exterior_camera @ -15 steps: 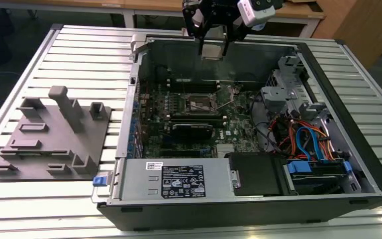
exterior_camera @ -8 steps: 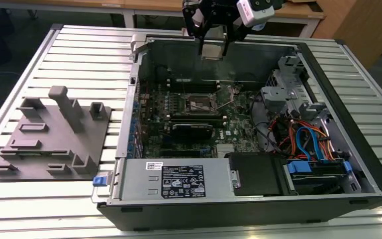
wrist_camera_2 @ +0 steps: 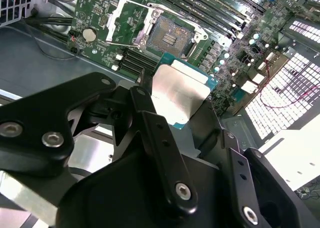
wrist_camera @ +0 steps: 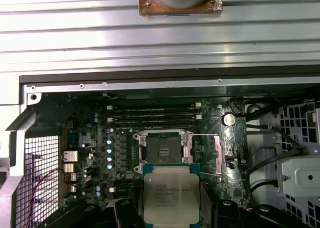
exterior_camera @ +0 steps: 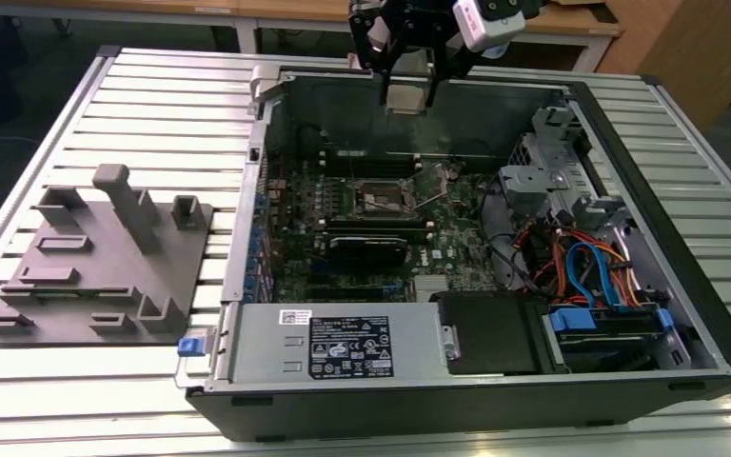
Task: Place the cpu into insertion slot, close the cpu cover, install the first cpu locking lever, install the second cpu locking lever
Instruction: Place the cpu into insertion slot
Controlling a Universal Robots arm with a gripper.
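In the exterior view my gripper (exterior_camera: 406, 95) hangs above the back of the open computer case, shut on the cpu (exterior_camera: 406, 96), a flat silver-topped square. Both wrist views show the cpu (wrist_camera_2: 180, 90) (wrist_camera: 171, 195) clamped between the black fingers (wrist_camera_2: 150, 112) and held in the air well above the motherboard. The insertion slot (exterior_camera: 385, 198) (wrist_camera: 162, 148) (wrist_camera_2: 172, 35) lies bare, with its dark contact field exposed. The cpu cover (wrist_camera_2: 127, 20) stands swung open beside the slot. A thin locking lever (exterior_camera: 436, 186) sticks up next to the socket.
Long black memory slots (wrist_camera: 150, 115) lie beside the slot. The case holds a power supply (exterior_camera: 334, 343), a drive cage (exterior_camera: 537, 181) and bundled cables (exterior_camera: 582, 267). A grey fixture plate (exterior_camera: 99, 257) sits on the slatted table (exterior_camera: 149, 95) at the exterior view's left.
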